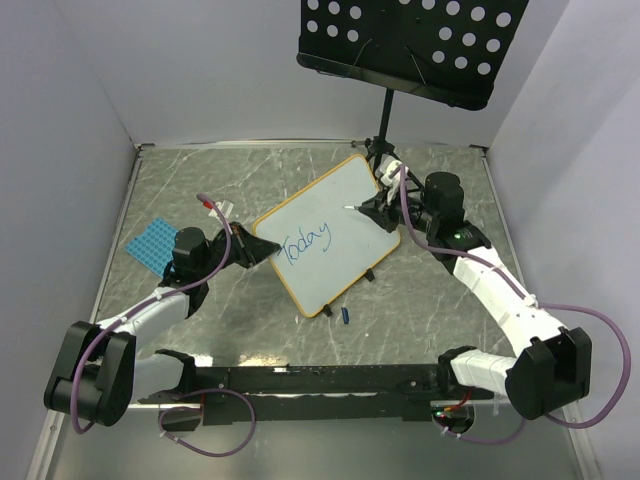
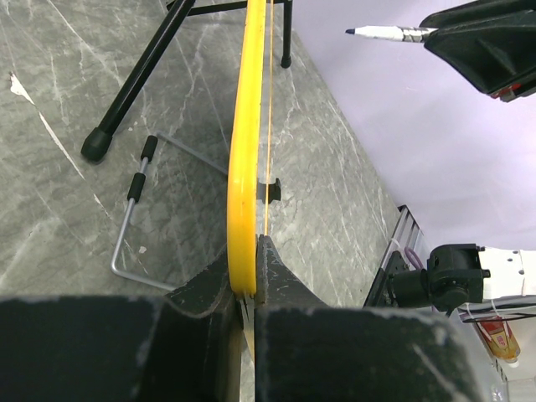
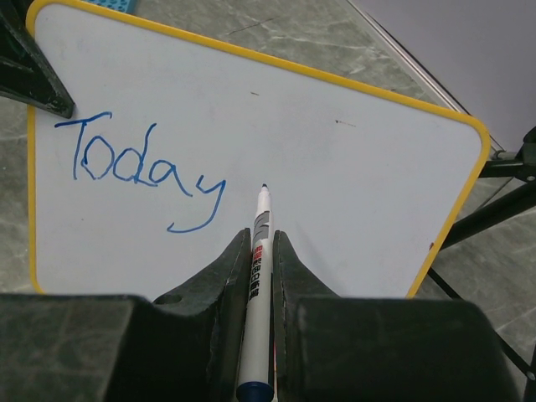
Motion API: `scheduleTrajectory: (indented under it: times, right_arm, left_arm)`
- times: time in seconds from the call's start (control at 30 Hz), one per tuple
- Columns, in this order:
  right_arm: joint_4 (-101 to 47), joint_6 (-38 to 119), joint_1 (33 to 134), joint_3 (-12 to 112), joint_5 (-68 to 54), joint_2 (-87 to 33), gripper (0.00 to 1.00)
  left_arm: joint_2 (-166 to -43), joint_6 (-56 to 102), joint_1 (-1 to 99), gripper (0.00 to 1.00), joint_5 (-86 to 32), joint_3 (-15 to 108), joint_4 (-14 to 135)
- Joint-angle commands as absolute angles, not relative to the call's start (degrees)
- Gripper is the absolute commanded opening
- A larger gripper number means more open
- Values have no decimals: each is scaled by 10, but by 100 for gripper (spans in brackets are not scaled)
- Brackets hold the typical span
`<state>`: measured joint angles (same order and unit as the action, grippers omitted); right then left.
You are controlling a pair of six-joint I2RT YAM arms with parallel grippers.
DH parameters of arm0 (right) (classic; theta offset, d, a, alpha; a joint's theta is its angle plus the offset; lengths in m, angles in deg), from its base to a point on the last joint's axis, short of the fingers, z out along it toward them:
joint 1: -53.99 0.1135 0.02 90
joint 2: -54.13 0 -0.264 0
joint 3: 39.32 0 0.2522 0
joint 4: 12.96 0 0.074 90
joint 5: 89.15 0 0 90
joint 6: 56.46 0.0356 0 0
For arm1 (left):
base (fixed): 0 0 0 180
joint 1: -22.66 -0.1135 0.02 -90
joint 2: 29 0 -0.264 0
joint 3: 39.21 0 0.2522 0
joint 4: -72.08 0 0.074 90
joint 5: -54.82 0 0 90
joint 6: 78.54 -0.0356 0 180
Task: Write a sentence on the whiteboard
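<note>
Right wrist view: sentence (image 3: pixel 138 167) stands at "Today" only; remainder judged outstanding. My right claw (image 3: pixel 261 239) grips the marker (image 3: pixel 263 209), tip clear of the whiteboard (image 3: pixel 352 193); left claw (image 2: pixel 251 260) clamps its frame.

Music stand (image 1: pixel 400 55) cropped at top, whiteboard (image 2: pixel 244 151) face visible, small blue item (image 1: pixel 345 316) unidentifiable

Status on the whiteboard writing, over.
Left gripper shut on whiteboard edge. Right gripper shut on marker, tip off board. Sentence: only Today. Path clear.
</note>
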<state>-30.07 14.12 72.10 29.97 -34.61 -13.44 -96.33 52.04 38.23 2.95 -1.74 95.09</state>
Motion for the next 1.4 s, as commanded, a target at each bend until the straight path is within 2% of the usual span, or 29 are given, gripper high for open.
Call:
scheduleTrajectory:
  times: [0.0, 0.67, 1.13, 1.37]
  right_arm:
    - [-270, 125, 717, 291, -367, -129, 0]
    - [-192, 75, 717, 248, -392, -120, 0]
    - [-126, -6, 715, 222, -465, -134, 0]
    - [-46, -6, 715, 191, -485, -139, 0]
  left_arm:
    - [-961, 474, 394, 1, 81, -22, 924]
    - [-961, 472, 393, 1, 82, -22, 922]
    - [-966, 471, 394, 1, 86, -18, 922]
    - [-968, 455, 393, 1, 96, -5, 898]
